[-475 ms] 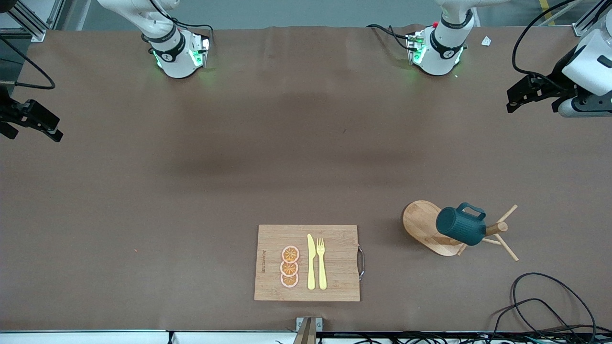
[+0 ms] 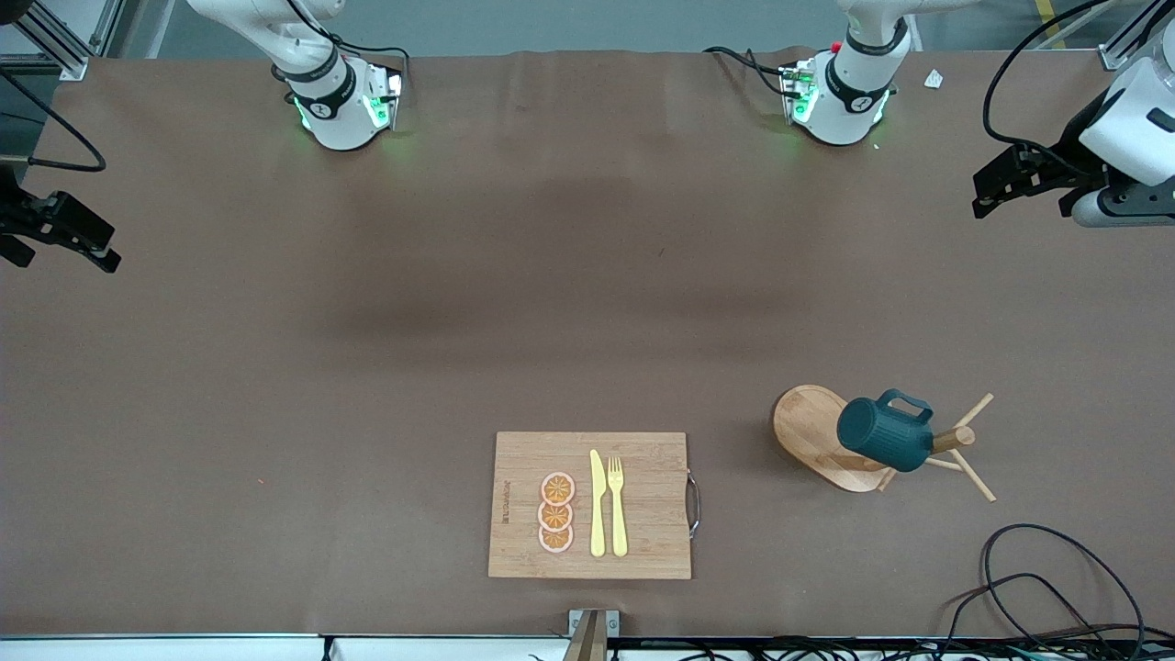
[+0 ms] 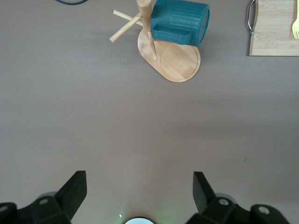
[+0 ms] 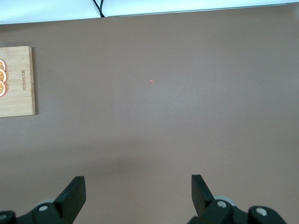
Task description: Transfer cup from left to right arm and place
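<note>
Brown matting covers the table (image 2: 367,367). Both arms run off the front view's edges. The left gripper (image 2: 996,188) hangs with jaws spread over the left arm's end; the right gripper (image 2: 87,243) likewise, empty, over the right arm's end. The cup (image 2: 886,434) hangs on a peg of the wooden mug tree (image 2: 808,427), lying sideways, base toward the cutting board (image 2: 643,514), mouth hidden, handle up; the tree's top is cropped in the left wrist view
</note>
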